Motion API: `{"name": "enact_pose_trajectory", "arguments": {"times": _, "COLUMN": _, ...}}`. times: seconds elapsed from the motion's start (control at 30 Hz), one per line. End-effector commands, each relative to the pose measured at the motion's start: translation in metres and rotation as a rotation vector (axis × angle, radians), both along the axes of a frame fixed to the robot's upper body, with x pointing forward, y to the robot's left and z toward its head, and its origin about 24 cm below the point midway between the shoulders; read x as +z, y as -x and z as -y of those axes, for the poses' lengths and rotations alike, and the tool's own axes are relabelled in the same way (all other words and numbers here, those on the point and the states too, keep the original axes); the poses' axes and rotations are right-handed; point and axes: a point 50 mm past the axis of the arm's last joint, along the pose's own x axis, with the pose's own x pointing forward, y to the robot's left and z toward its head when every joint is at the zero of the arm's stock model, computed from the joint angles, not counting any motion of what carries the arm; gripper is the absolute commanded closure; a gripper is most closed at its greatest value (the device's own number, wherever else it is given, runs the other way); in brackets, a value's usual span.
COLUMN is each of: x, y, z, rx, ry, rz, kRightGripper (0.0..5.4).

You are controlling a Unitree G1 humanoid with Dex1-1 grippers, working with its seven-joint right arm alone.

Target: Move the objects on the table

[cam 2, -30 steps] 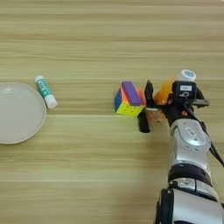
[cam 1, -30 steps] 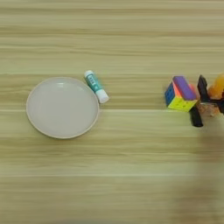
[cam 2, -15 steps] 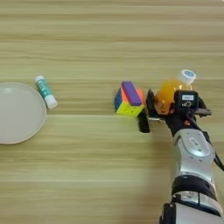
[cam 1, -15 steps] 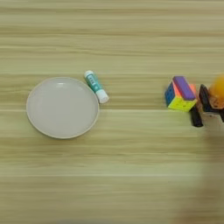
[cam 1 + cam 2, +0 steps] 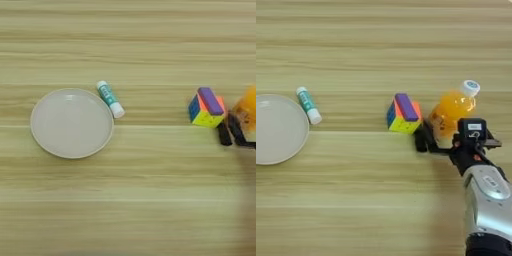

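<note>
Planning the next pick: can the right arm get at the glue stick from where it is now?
Probably yes. The glue stick lies flat just off the plate rim, nothing on top. The right gripper sits by the colour cube and orange bottle; bare table in front of the cube leaves a path.

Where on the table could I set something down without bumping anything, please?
Bare wood spans the whole near strip below the plate, and the gap between the glue stick and the cube. It is crowded at the right, where cube, orange bottle and gripper cluster.

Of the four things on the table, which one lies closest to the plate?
The glue stick, lying by the plate's upper right rim. The puzzle cube and orange bottle sit far right.
</note>
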Motion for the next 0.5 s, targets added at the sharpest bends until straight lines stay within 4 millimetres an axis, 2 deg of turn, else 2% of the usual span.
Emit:
{"name": "enact_pose_trajectory", "arguments": {"times": 0.03, "x": 0.045, "y": 0.001, "z": 0.010, "rx": 0.048, "ry": 0.162, "rz": 0.061, "kRightGripper": 0.02}}
{"name": "enact_pose_trajectory", "arguments": {"times": 0.17, "x": 0.056, "y": 0.015, "z": 0.005, "rx": 0.138, "ry": 0.192, "rz": 0.027, "kRightGripper": 0.02}}
{"name": "enact_pose_trajectory", "arguments": {"times": 0.5, "x": 0.059, "y": 0.037, "z": -0.033, "rx": 0.413, "ry": 0.197, "rz": -0.014, "kRightGripper": 0.02}}
